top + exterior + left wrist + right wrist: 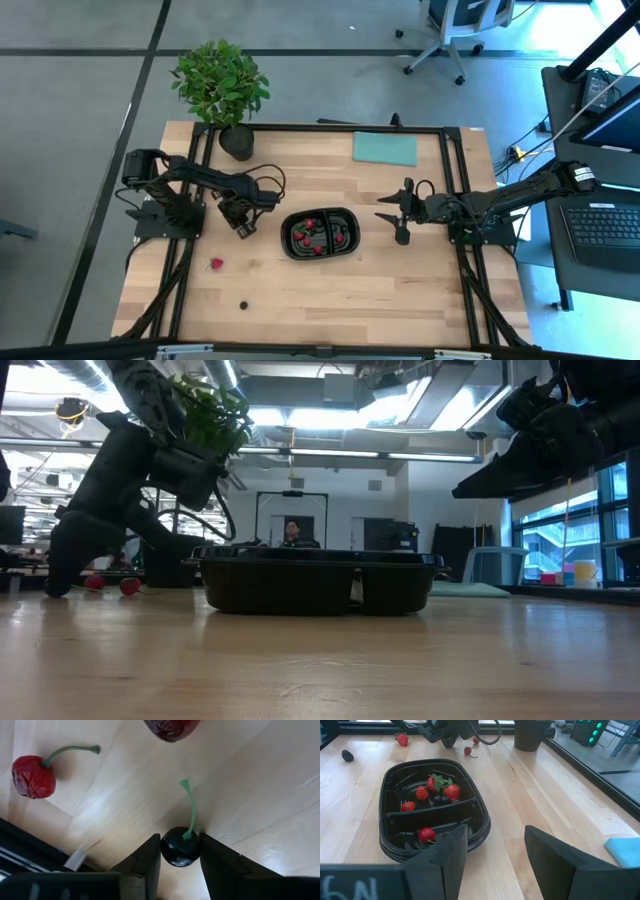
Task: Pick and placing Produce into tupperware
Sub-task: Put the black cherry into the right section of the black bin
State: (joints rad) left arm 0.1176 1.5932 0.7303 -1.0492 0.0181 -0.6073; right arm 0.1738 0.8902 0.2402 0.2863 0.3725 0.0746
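Between left gripper (180, 851) fingers, dark cherry (180, 851)

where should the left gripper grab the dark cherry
Grip the dark cherry across its round body, coming from above, one finger each side, as the left gripper is placed now. The body is firm and wide enough to pinch; the thin green stem curves away along the table and would likely slip.

Both arms are dark, jointed and slim, each trailing looped black cables near the wrist. The left hand (180, 865) has two matte black, wedge-shaped fingers. The right hand (492, 857) has broader black fingers, with white lettering on its housing.
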